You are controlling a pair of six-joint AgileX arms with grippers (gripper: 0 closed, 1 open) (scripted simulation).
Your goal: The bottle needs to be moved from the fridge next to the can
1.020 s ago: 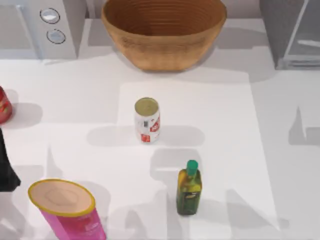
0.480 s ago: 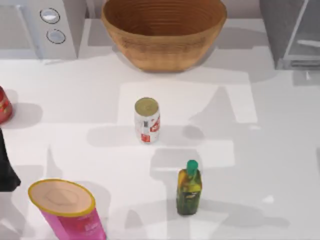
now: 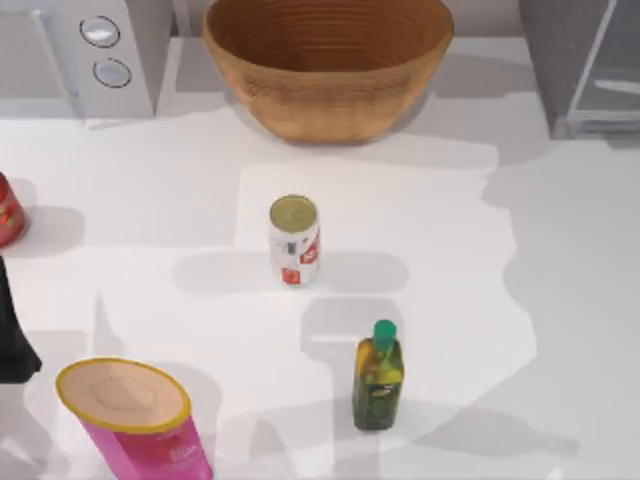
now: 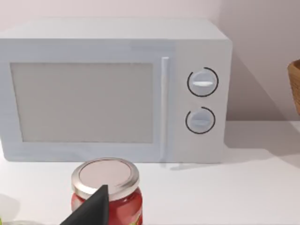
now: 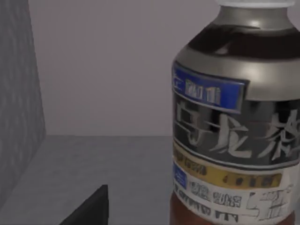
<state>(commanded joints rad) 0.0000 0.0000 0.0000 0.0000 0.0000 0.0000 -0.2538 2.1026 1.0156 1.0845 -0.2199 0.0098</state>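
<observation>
At the table's left edge a dark part of the left arm [image 3: 14,335] sits parked; one dark fingertip of the left gripper [image 4: 91,208] shows before a red jar [image 4: 107,192] and a light-grey appliance with two knobs [image 4: 112,91], and I cannot tell how far its fingers are spread. Mid-table the can [image 3: 294,240] stands upright. At the far right corner is the fridge [image 3: 580,65]. Inside it the bottle [image 5: 236,117] stands upright, long axis vertical, cap up, on the grey floor. It is close in front of the right gripper [image 5: 91,208], to one side of the one visible finger, not touching it. I cannot tell that gripper's opening either.
</observation>
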